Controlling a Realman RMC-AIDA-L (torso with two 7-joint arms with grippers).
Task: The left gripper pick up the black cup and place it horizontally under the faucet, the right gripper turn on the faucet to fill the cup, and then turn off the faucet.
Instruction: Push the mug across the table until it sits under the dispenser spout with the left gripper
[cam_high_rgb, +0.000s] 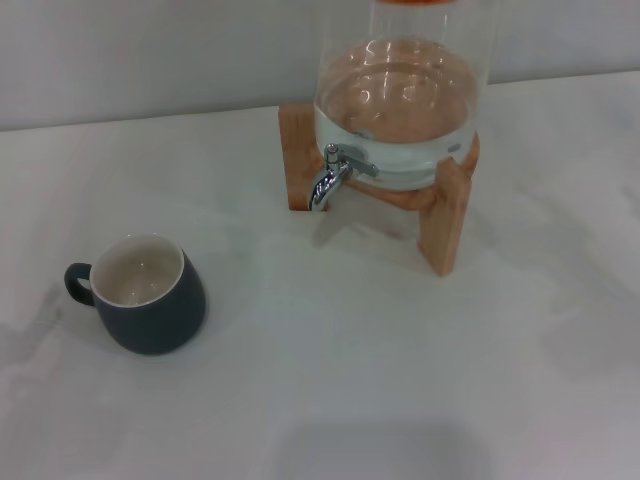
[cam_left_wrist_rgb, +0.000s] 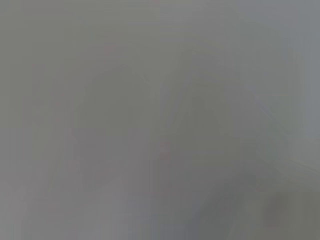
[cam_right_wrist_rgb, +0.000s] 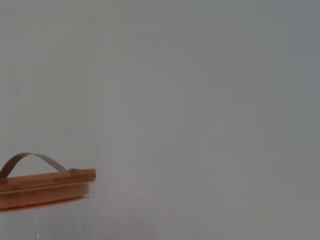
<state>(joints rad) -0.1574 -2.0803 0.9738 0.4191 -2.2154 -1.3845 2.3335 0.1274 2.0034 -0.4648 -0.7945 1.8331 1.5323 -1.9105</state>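
Small rounded dark charcoal cup (cam_high_rgb: 148, 293) with cream-white inside stands upright on the white bench (cam_high_rgb: 380, 360), loop handle turned away from the clear glass water jar (cam_high_rgb: 400, 110), well off to the jar's left and nearer the robot. Shiny chrome faucet (cam_high_rgb: 335, 175) sits at the jar's base, spout curving down, over bare bench between the legs of the wooden stand (cam_high_rgb: 445, 215). Neither hand appears in any view, so cannot tell their opening, but both hold nothing; right wrist view catches only the jar's wooden lid (cam_right_wrist_rgb: 45, 187) with its grey metal strap handle (cam_right_wrist_rgb: 30, 161).
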